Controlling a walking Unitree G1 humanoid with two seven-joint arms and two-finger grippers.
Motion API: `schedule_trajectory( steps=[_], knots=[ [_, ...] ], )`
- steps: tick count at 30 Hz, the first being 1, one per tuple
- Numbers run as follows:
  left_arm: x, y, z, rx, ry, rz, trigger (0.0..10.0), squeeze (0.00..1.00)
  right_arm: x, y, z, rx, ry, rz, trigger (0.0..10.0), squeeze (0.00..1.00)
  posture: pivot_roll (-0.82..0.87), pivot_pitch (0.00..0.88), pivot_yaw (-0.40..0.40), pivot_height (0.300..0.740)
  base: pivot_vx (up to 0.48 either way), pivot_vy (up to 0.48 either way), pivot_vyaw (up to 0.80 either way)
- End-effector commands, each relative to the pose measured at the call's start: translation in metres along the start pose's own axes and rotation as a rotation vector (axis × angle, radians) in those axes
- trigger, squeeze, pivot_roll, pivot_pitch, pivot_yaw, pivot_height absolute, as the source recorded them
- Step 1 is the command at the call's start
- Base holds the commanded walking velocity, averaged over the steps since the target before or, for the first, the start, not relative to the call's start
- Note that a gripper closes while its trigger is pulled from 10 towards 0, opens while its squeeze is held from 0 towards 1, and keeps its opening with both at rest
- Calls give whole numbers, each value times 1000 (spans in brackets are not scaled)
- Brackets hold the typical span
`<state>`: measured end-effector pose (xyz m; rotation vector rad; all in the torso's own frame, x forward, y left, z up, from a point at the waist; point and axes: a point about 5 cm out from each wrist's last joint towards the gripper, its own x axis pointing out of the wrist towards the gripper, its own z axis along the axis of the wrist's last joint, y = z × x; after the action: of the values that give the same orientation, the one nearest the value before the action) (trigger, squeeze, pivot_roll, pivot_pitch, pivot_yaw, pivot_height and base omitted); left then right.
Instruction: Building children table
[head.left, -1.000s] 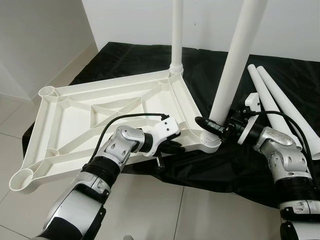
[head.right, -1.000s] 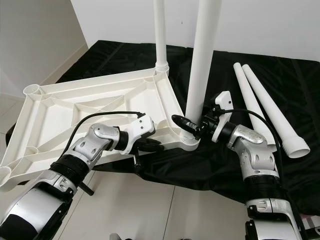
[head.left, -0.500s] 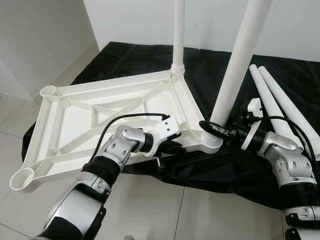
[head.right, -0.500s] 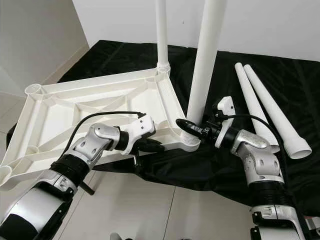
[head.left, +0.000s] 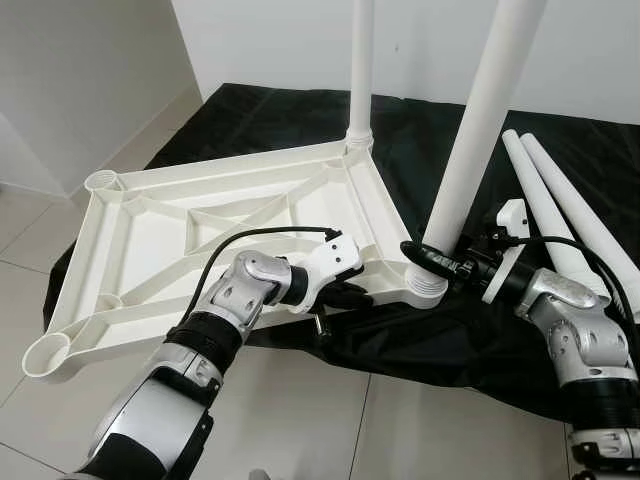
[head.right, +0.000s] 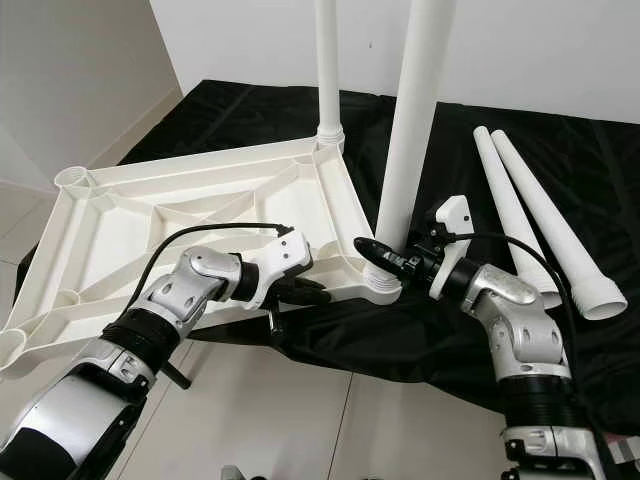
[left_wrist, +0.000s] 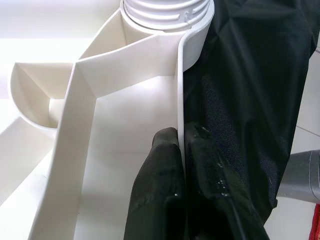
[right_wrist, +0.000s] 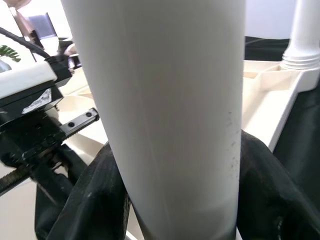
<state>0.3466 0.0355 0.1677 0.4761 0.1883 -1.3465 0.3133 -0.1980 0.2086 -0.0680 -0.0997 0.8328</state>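
Left gripper (head.left: 352, 295) sits at lower centre of the left eye view, clenched on the near rim of the tabletop (head.left: 200, 240). In the left wrist view its two fingers (left_wrist: 160, 185) pinch the thin white wall from either side. We read this grip as an anchor: it keeps the tabletop from turning or sliding while a leg is worked into its corner.

Right gripper (head.left: 432, 262), right of centre in the same view, is closed around the near leg (head.left: 480, 130) just above the socket (head.left: 425, 290). The right wrist view shows the black fingers (right_wrist: 265, 190) wrapped about the white tube on both sides. Holding low, close to the socket, gives control of the leg's seating and twist; we judge the leg is being screwed or pressed home, though we cannot tell how far its thread is in.

Tabletop lies upside down, ribs up, mostly on the black cloth (head.left: 300, 120) and partly over the tiled floor (head.left: 300, 410). The cloth likely protects the plastic.

Far leg (head.left: 360, 60) stands upright in the back corner socket, top centre. Two loose legs (head.left: 560, 210) lie side by side on the cloth at right, near the right arm. Two corner sockets at the left edge of the frame are open, so we estimate the build is about halfway.
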Motion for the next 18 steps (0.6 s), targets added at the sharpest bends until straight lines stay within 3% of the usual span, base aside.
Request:
schedule_trajectory(
  steps=[1,11,18],
  knots=[
    [-3,3,-11,-43,53,46,10000,0,7,12,3,35,-50,17,10000,0,-172,122,105,740,0,0,0],
    [0,6,-17,-69,112,92,10000,0,19,29,-4,48,-65,-161,10000,0,-176,123,112,740,0,0,0],
    [0,9,-18,-82,128,115,10000,0,26,42,-1,20,-82,-191,10000,0,-178,122,115,740,0,0,0]
  ],
)
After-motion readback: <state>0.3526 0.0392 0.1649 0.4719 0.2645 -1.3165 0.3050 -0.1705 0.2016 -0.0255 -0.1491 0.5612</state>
